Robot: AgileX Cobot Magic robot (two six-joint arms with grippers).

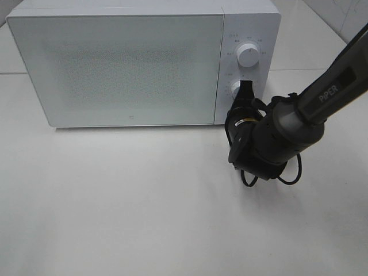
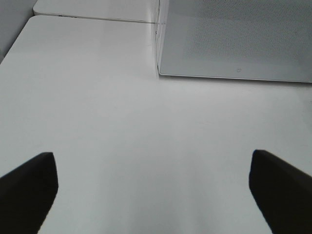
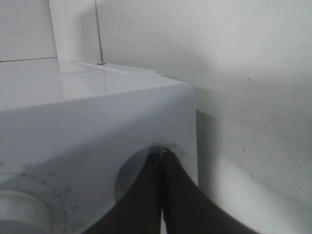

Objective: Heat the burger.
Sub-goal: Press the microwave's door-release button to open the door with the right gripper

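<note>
Closed tight, the right gripper [image 1: 246, 91] is resting its tips on the lower knob [image 1: 232, 87] of the microwave [image 1: 250, 23]; the left gripper [image 2: 152, 168] is hanging wide open. No burger is showing, probably sitting behind the shut door [image 1: 115, 69]; soft and light, it is wanting a gentle hold at the bun sides.

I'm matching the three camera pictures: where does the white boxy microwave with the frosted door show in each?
Exterior high: the white boxy microwave spans the upper picture, door left, knobs right.
Left wrist: upper right corner, only part of its door.
Right wrist: its control panel's corner fills the left and middle.
Shared landmark: the door's small round mark ties exterior and left wrist; right wrist lacks it.
</note>
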